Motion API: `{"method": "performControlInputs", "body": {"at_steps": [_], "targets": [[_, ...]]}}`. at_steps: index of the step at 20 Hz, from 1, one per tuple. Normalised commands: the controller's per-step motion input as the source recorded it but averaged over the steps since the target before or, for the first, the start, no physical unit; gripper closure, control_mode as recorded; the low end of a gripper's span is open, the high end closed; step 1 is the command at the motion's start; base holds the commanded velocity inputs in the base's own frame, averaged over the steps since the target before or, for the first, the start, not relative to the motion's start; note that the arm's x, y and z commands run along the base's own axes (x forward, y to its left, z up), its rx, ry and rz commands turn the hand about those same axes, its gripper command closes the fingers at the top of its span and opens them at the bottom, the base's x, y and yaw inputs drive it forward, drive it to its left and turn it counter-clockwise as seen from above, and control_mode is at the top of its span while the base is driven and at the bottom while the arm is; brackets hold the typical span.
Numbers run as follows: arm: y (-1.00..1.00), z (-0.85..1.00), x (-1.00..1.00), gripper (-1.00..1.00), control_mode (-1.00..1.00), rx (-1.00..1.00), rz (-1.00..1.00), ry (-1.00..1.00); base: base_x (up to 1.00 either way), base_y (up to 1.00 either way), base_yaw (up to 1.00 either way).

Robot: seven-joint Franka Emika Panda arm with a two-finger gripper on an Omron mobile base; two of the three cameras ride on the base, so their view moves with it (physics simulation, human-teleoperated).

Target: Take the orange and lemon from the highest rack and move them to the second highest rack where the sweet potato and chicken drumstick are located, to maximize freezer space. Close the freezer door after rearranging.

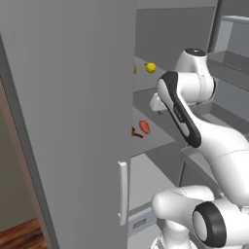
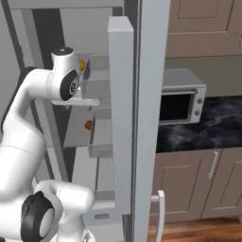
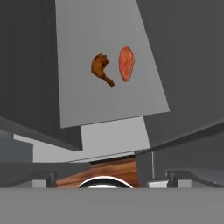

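Legible markings: none
No text, label, brand, number or sign can be read on any surface in these views

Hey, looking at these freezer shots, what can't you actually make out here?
- The orange: left base view, only a sliver shows past the freezer door.
- The chicken drumstick: same view, half cut off by that door edge.
- The lemon: too small to see whether it touches the highest rack.
- The tool's fingers: hand view, hard to tell from the dark shapes at the bottom.
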Motion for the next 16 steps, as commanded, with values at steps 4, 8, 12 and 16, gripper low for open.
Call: {"method": "performControlInputs", "body": {"at_steps": [4, 8, 12, 16], "targets": [[0.0, 0.0, 0.0, -1.0, 1.0, 0.0, 0.0, 0.0, 0.5, -0.02, 0.06], [0.02, 0.22, 0.24, -1.0, -1.0, 0.0, 0.0, -0.08, 0.11, 0.0, 0.0], [0.15, 0.59, 0.66, -1.0, -1.0, 0.0, 0.0, -0.29, 0.0, 0.0, 0.0], [0.26, 0.54, 0.87, -1.0, -1.0, 0.0, 0.0, -0.15, 0.0, 0.0, 0.0]]}}
